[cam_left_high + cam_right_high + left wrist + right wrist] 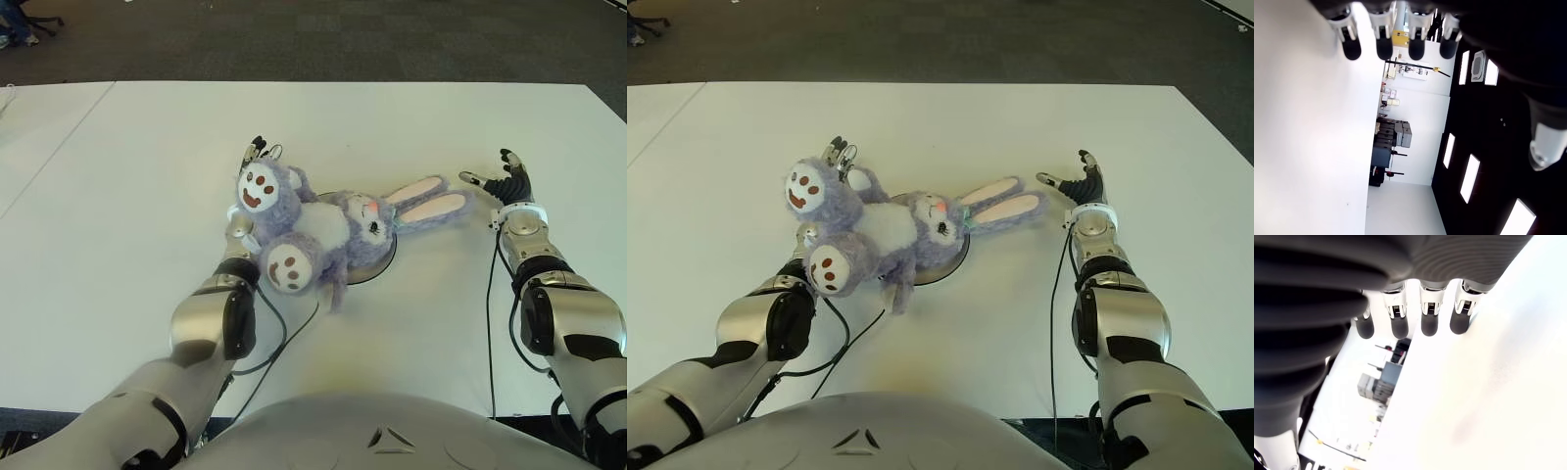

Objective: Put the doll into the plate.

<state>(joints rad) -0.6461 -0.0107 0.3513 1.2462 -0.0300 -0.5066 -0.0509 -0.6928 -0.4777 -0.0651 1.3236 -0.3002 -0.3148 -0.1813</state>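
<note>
— Closest in, what fills the bottom of the head views?

— Grey robot body [392, 431], with both arms reaching out over a wide white table [147, 176]. Beyond the far edge is dark carpet [343, 39]. Black cables [284, 333] trail from both forearms across the tabletop.

— And the doll?

— Purple rabbit doll [328, 230], lying on its back across a round plate [377, 269] near the table's middle. Its body covers most of the plate; only parts of the rim show. The pink-lined ears stick out toward the right hand, and the two feet with brown smiling faces rise over the left wrist, hiding most of that hand.

— So is the left hand [253, 162] holding it?

— No. Its fingertips show just past the doll's upper foot, and its wrist view has four fingers [1383, 46] straight and spread, gripping nothing.

— The right hand [505, 181]?

— Off to the right of the ears, apart from them, fingers [1430, 325] extended and empty.
</note>
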